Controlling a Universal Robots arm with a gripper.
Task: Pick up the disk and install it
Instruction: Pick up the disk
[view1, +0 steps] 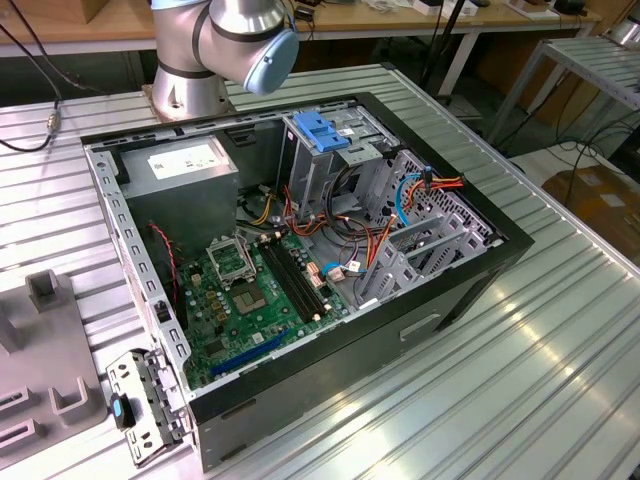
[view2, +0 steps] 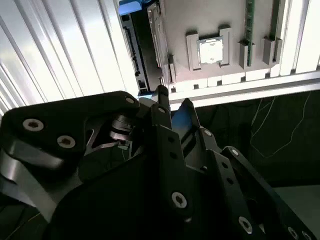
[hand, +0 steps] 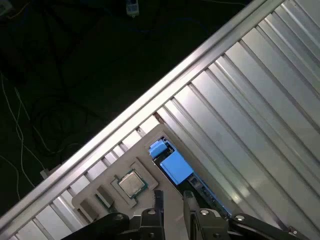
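Pincer (hand: 172, 200), nearly closed, hovers over the disk (hand: 176, 169), stood edge-up for gripping in a holder (view1: 60, 350) at the computer's (view1: 300, 388) eight o'clock.

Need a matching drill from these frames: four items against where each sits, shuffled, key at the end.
1. disk
2. processor chip
3. motherboard
4. gripper

A. flat in a square recess of the grey fixture
B. inside the open computer case
C. blue-railed, in a slot of the grey fixture
D. nearly closed, over the grey fixture

Pairs: 1-C, 2-A, 3-B, 4-D
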